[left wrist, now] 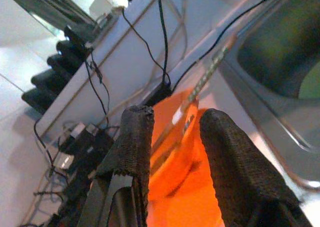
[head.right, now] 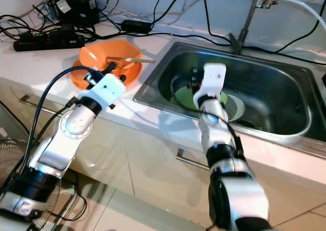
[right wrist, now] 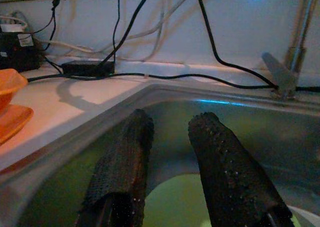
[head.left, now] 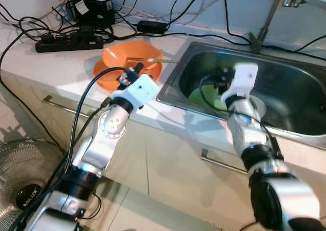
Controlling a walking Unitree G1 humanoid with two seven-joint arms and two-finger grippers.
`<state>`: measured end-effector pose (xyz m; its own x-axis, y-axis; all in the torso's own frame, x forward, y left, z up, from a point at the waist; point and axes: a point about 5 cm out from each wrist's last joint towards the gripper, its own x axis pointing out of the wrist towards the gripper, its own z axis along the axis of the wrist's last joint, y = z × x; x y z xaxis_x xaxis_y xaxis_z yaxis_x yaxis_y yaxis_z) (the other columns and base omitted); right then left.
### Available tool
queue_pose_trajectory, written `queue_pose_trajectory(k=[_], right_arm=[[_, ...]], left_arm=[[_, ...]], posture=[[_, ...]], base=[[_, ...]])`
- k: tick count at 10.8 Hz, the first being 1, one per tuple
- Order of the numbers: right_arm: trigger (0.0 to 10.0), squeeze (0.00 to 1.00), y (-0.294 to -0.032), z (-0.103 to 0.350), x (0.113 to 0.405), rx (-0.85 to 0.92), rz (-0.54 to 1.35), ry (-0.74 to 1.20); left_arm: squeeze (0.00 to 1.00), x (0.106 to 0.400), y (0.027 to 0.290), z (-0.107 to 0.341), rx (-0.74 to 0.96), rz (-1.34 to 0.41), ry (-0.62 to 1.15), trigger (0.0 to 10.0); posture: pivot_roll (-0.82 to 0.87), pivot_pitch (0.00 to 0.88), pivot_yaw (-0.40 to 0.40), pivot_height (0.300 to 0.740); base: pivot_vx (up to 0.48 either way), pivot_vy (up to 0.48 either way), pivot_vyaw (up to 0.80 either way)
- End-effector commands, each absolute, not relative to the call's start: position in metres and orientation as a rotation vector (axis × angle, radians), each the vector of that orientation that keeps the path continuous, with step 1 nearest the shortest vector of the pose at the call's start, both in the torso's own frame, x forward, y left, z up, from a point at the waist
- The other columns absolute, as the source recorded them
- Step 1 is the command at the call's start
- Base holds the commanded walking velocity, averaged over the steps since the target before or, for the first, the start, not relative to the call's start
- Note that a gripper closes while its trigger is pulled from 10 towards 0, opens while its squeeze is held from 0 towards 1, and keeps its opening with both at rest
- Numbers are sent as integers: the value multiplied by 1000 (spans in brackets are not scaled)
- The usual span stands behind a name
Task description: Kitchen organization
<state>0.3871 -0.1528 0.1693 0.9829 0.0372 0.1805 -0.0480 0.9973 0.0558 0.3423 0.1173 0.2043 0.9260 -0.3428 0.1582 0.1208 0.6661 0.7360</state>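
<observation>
Left eye view: right gripper [head.left: 220, 81] is partly hiding a green plate [head.left: 199, 96] lying in the sink [head.left: 300, 96] — its fingers [right wrist: 122, 162] standing narrowly apart, holding nothing. Left gripper [head.left: 133, 68] is hovering at one orange bowl [head.left: 122, 55] on the tabletop [head.left: 46, 68], fingers apart — chopsticks [head.left: 153, 60] resting across the bowl.
</observation>
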Motion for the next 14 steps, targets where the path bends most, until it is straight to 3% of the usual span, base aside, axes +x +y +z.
queue_pose_trajectory(k=[1, 7, 14], right_arm=[[10000, 0, -152, 173, 385, 81, 50, -205], [10000, 0, -142, 162, 373, 122, 49, -182], [10000, 0, -143, 166, 369, 128, 40, -181]], left_arm=[[0, 346, 117, 206, 827, -261, -310, 10000], [0, 365, 115, 209, 1006, -292, -305, 10000], [0, 388, 119, 209, 1081, -290, -243, 10000]], posture=[[215, 21, -21, 740], [199, 4, -4, 740], [180, 31, -2, 740]], base=[[0, 0, 0], [0, 0, 0], [0, 0, 0]])
